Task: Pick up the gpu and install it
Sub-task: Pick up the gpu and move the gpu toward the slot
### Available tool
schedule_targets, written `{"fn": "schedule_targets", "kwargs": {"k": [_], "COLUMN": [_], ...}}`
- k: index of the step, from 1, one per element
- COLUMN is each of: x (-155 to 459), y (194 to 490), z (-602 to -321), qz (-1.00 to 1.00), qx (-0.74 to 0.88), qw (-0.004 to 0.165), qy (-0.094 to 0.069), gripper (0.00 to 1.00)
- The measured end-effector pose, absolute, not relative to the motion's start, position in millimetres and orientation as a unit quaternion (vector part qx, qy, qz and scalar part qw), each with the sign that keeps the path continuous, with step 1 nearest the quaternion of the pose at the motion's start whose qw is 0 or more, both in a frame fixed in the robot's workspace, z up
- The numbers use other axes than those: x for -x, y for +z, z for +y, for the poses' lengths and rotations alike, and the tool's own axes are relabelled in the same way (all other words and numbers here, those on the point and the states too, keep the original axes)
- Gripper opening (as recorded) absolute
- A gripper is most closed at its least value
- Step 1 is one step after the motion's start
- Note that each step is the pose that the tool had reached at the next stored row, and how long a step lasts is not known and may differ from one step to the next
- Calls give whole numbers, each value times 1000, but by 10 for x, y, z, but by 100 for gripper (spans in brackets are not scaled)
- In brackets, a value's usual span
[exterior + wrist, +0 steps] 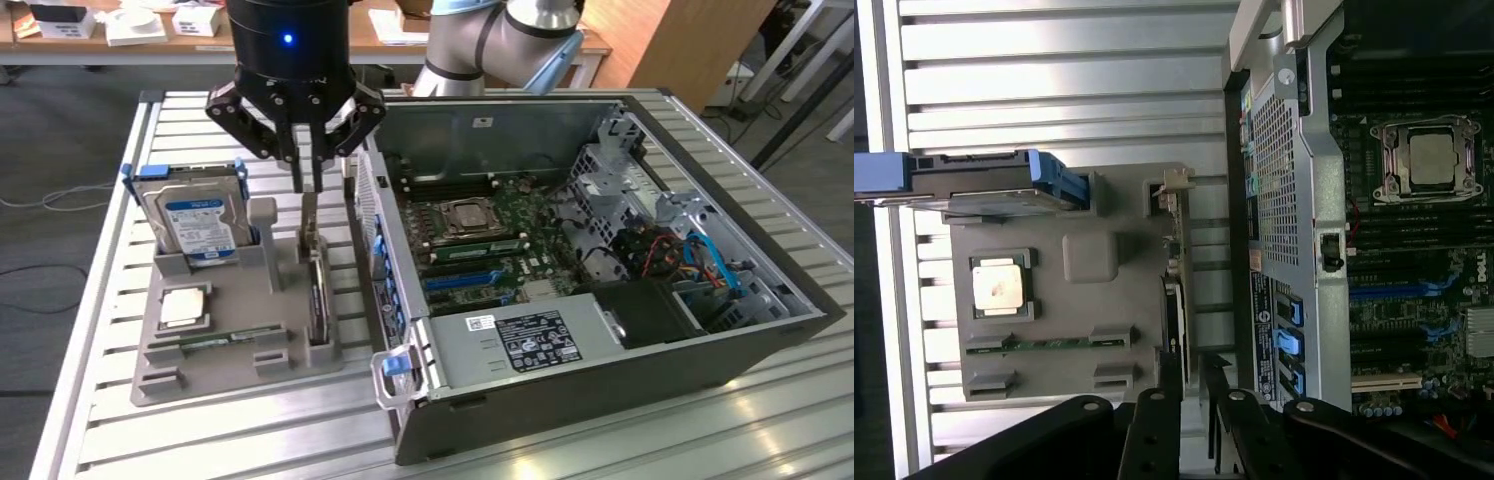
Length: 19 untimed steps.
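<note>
grey plastic holder (227,378) on the tabletop (200,435) keeps the gpu (315,290) standing edge-on, just beside the computer case (601,395). the tool (306,185) hovers right over it, slightly parted, gripping nothing. the card looks light, stiff and fragile; best pinched by its top edge.

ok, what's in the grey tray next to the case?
In the tray: a hard drive upright, a processor chip lying flat, a memory stick, and the graphics card on edge beneath the gripper. The card's bottom edge sits hidden in its slot.
</note>
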State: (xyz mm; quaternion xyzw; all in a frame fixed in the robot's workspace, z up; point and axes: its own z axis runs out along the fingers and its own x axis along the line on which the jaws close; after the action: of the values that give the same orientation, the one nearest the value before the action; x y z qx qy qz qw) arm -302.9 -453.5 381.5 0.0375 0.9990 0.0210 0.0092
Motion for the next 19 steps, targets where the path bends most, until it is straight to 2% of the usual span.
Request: {"fn": "schedule_targets", "kwargs": {"k": [1, 4, 5, 19], "x": [3028, 3028, 3028, 3029], "y": [3814, 3815, 3815, 3667], "z": [-4535, -4535, -4535, -4535], "qz": [999, 999, 999, 999], "qx": [-37, -37, -37, -38], "qw": [9, 9, 9, 9], "qy": [21, 21, 21, 21], "gripper": [24, 29, 36, 36]}}
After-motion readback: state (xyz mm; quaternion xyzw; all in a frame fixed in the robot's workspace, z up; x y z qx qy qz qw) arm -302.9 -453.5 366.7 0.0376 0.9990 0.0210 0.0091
